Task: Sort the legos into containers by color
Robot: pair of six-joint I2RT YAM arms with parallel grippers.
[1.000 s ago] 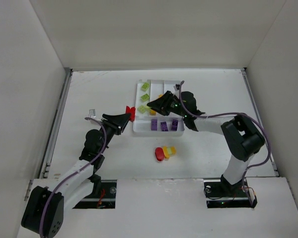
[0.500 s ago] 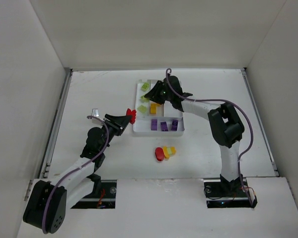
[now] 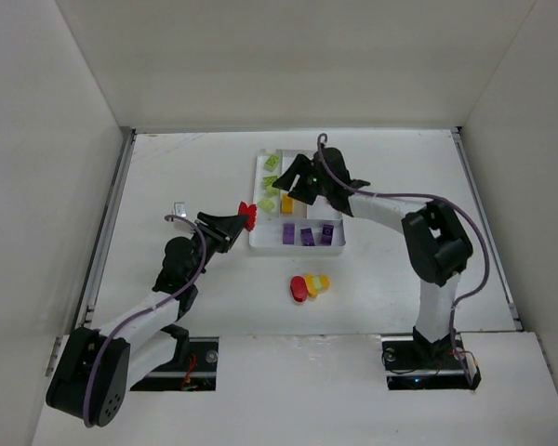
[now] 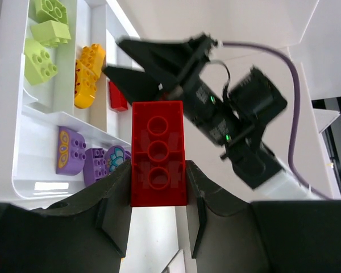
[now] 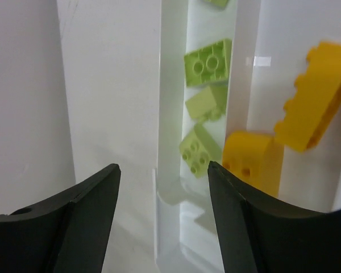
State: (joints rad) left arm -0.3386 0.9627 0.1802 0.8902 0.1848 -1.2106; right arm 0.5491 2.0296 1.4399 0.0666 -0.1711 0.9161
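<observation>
Left wrist: red brick (image 4: 158,153) clamped in left jaws, right jaws (apart, empty) over tray (image 4: 62,118) beyond.

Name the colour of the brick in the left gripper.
Red brick, clearest in the left wrist view.

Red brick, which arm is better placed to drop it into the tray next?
Left. The left gripper clamps the red brick just beside the tray, while the right gripper stands open and empty over the green bricks.
</observation>
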